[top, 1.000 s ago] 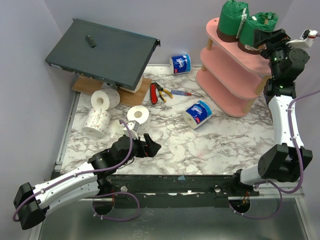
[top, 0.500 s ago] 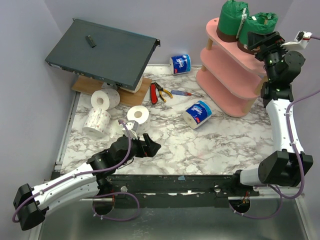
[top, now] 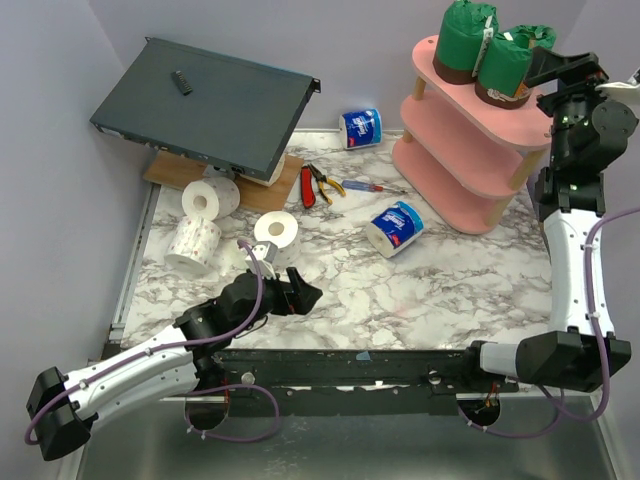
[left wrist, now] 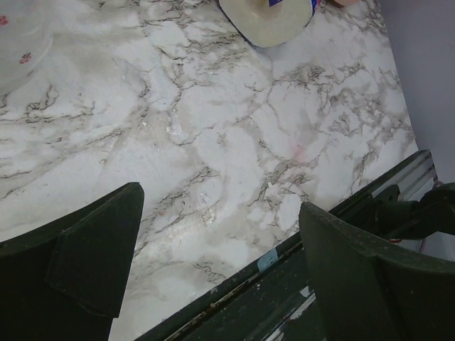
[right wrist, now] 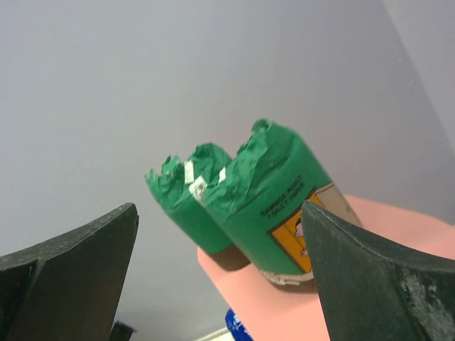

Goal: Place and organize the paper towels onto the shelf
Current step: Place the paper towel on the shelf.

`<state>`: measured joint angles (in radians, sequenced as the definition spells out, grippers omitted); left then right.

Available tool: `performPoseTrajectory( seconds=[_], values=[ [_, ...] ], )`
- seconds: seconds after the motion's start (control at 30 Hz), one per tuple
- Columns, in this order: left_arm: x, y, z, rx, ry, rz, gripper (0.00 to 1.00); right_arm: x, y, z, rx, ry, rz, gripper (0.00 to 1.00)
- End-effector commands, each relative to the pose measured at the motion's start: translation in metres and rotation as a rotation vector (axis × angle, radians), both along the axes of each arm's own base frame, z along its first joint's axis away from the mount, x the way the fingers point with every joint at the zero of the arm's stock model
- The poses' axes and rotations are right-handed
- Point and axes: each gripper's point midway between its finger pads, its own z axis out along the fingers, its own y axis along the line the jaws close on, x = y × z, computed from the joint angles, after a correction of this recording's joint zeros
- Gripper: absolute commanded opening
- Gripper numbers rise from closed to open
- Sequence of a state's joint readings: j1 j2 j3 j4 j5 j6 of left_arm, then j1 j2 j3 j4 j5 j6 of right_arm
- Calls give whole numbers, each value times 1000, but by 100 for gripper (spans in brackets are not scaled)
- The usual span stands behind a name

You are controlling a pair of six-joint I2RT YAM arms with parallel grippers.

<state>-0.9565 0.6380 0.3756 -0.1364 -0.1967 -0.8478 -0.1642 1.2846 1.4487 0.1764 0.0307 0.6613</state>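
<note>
Top external: two green-wrapped rolls [top: 464,40] stand upright on the pink shelf [top: 428,62], top tier, with the right pincer [top: 562,68] open and empty just beside them. Two blue-and-white rolls [top: 397,228] and three bare white rolls [top: 210,198] lie on the desk [top: 450,290]; the left pincer [top: 298,296] sits low over it, open and empty.

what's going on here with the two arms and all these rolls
Two green-wrapped toilet paper rolls stand on the top tier of the pink three-tier shelf. The right arm hovers just beside them, jaws open and empty. The left arm sits low over the marble tabletop, jaws open and holding nothing. Two blue-and-white wrapped rolls and three bare white rolls lie on the table, not yet shelved.
</note>
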Motion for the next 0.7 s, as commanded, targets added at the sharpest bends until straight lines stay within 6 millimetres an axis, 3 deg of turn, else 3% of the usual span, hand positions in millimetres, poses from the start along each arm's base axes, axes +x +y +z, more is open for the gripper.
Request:
performPoseTrajectory(
  seconds=[0.0,0.37,0.67],
  values=[
    [0,0,-1,10,-19,-16,95,16,-25,-12,43,44,-58,100],
    [4,6,-3,18,-37,6,95,57,-9,-19,-3,4,139,100],
    [5,4,-4,17,-28,5,95,61,3,-32,4,8,218,100]
  ],
)
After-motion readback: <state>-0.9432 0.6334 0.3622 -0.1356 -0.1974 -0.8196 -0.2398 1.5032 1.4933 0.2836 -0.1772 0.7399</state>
